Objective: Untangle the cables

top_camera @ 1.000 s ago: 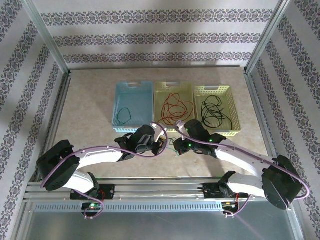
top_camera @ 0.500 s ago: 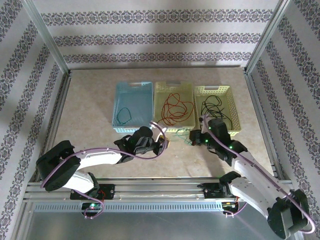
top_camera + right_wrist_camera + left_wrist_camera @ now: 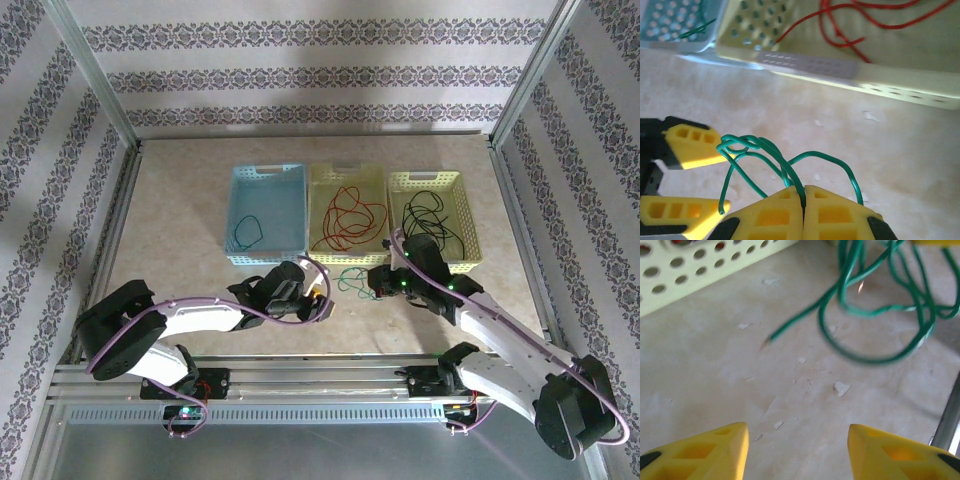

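A green cable (image 3: pixel 351 283) hangs in loose loops in front of the baskets, and my right gripper (image 3: pixel 373 284) is shut on it. In the right wrist view the strand (image 3: pixel 771 156) is pinched between the closed fingertips of that gripper (image 3: pixel 803 193) and loops out to the left. My left gripper (image 3: pixel 322 298) stands open just left of the loops, and its yellow fingers (image 3: pixel 691 147) show beside the cable. In the left wrist view the gripper (image 3: pixel 797 450) has only bare table between its fingers, with the green loops (image 3: pixel 875 310) ahead of it.
Three baskets stand in a row behind the grippers. The blue basket (image 3: pixel 240 178) holds a second green cable (image 3: pixel 245 232). The yellow basket (image 3: pixel 347 172) holds a red cable (image 3: pixel 350 215). The pale green basket (image 3: pixel 425 180) holds a black cable (image 3: pixel 425 220).
My right gripper swung right, away from the left one, taking the green cable with it, then came back a little. The left gripper drew back slightly and is clear of the cable.
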`<state>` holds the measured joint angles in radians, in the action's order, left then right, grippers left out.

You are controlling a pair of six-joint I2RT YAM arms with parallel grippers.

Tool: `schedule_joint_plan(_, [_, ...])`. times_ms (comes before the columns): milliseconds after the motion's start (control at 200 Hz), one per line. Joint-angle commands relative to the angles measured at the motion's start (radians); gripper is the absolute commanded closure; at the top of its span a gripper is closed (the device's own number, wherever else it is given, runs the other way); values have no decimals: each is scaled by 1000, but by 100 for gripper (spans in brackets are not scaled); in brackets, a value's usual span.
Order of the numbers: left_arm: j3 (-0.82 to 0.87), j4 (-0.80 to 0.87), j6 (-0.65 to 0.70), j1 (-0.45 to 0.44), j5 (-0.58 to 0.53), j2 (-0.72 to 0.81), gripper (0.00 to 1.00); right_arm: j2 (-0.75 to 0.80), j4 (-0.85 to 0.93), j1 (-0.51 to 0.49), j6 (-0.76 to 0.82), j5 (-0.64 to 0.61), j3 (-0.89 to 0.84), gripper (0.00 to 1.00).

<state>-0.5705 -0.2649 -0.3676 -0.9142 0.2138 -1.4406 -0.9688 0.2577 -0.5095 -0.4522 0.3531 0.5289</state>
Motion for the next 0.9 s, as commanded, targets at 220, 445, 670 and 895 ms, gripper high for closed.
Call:
schedule_joint_plan(220, [-70, 34, 38, 7, 25, 47, 44, -69, -9, -46, 66, 104, 78, 100])
schedule_joint_plan(445, [-80, 35, 48, 8, 39, 63, 45, -82, 1, -60, 73, 119, 92, 100])
schedule_joint_plan(670, [-70, 43, 45, 9, 64, 117, 43, -83, 0, -55, 72, 117, 91, 100])
schedule_joint_plan(895, [-114, 79, 69, 9, 51, 59, 45, -87, -1, -57, 69, 124, 103, 100])
